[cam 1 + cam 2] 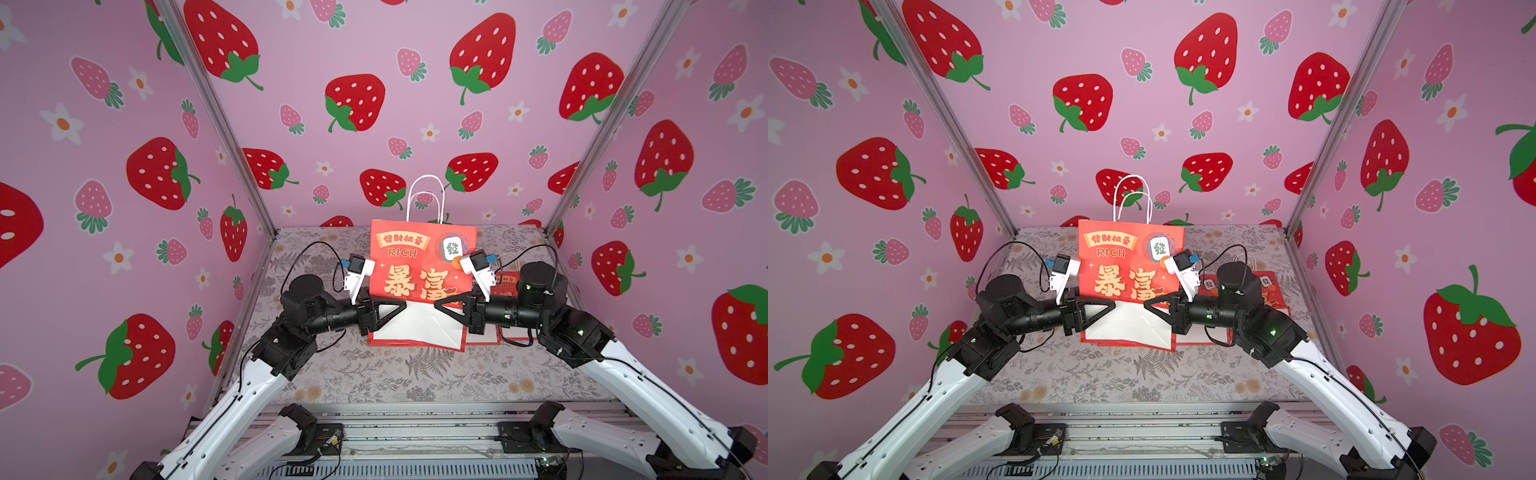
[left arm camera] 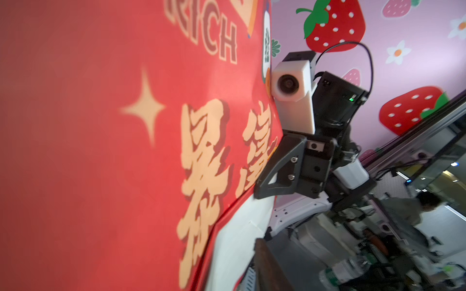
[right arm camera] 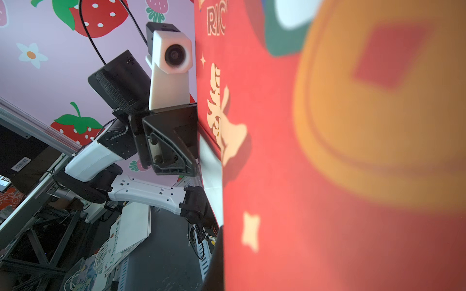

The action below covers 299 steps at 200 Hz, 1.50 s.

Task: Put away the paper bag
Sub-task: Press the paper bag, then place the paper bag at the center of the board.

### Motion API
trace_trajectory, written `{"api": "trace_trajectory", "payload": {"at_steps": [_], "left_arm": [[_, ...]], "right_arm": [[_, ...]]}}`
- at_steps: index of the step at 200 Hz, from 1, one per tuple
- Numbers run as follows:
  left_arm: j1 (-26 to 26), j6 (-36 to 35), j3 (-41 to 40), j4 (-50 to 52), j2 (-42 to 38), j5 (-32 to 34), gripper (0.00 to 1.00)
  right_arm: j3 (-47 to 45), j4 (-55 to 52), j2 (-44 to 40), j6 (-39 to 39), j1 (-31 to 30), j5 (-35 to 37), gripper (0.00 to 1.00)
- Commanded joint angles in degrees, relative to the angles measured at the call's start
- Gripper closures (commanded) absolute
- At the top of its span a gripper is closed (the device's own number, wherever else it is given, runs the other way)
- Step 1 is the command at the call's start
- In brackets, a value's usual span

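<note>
Held well above floral table (image 1: 374, 374), centre: paper bag (image 1: 399, 257) half-flattened. Step: folding. Right gripper (image 1: 438, 304) closed against bag; left gripper (image 1: 401, 306) gap cannot be told. Next: lay upright half flat.

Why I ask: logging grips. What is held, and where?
The right tool is shut at a lower side edge of the paper bag, apparently pinching it; whether the left tool grips the opposite edge cannot be told.

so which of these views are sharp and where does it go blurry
in both top views the paper bag is sharp and evenly lit, with no glare; in the left wrist view its star is soft, this close to the lens; in the right wrist view the orange print is badly out of focus
</note>
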<state>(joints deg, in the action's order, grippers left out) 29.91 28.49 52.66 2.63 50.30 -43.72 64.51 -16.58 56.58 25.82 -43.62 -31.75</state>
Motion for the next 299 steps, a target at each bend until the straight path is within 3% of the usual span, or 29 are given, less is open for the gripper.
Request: {"api": "trace_trajectory", "payload": {"at_steps": [1,32,51,84,117,195,246,269,299], "left_arm": [[1.1,-0.2,2.5,-0.7,-0.1,-0.2,0.77],[1.3,-0.1,1.3,0.0,-1.2,2.5,0.97],[1.3,-0.6,1.6,2.2,-1.7,4.7,1.0],[1.3,-3.3,4.4,10.7,-1.4,8.7,1.0],[1.3,-6.6,9.4,21.6,-0.2,12.7,1.0],[1.3,-13.3,23.0,48.1,3.9,26.0,1.0],[0.0,-18.8,34.5,64.0,11.4,33.6,1.0],[-3.7,-21.0,36.1,66.5,14.3,32.1,1.0],[-12.9,-24.4,35.5,67.1,18.4,23.5,1.0]], "right_arm": [[-0.5,2.2,-0.9,0.5,0.1,-0.6,1.0],[-1.3,0.7,-2.0,0.7,0.2,0.2,1.0],[-1.7,-1.1,-2.6,-0.1,0.3,1.7,0.87],[-2.4,-3.5,-3.9,-1.4,0.3,6.8,0.38],[-4.8,-4.6,-8.8,-2.7,0.4,13.5,0.01],[-15.4,-4.4,-13.2,-9.6,0.5,34.6,0.01],[-33.2,14.0,-16.5,-11.9,0.5,41.7,0.01],[-34.7,15.3,-16.7,-13.1,0.5,42.9,0.01],[-35.1,16.1,-15.3,-13.3,0.5,42.2,0.01]]}}
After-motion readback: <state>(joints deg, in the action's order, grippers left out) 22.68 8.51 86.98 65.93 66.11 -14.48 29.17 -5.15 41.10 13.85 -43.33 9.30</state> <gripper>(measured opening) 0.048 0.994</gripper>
